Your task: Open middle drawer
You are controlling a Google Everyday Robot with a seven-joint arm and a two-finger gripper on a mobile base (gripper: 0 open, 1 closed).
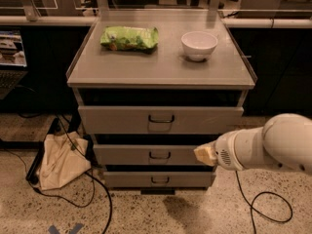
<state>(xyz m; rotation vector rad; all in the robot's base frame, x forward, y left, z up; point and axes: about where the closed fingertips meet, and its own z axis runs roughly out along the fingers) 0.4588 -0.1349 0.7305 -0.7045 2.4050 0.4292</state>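
**Robot Arm Closes In on Drawer, Pull Yet to Come**

A white, rounded robot arm (273, 143) reaches in from the right toward a grey metal table (161, 67) with three drawers, its pale end effector (204, 154) at the right end of the shallow grey metal middle drawer (122, 155). Whether the end effector is open or closed cannot be told. The middle drawer sits between the taller top front and the narrow bottom one. Its small dark bail handle (159, 155) at centre is bare, well apart from the end effector. By the look of it the drawer is not drawn out, so the approach, grasp and pull all appear left to do. A green crinkled snack bag (129, 37) and a white ceramic bowl (199, 45) rest on top.
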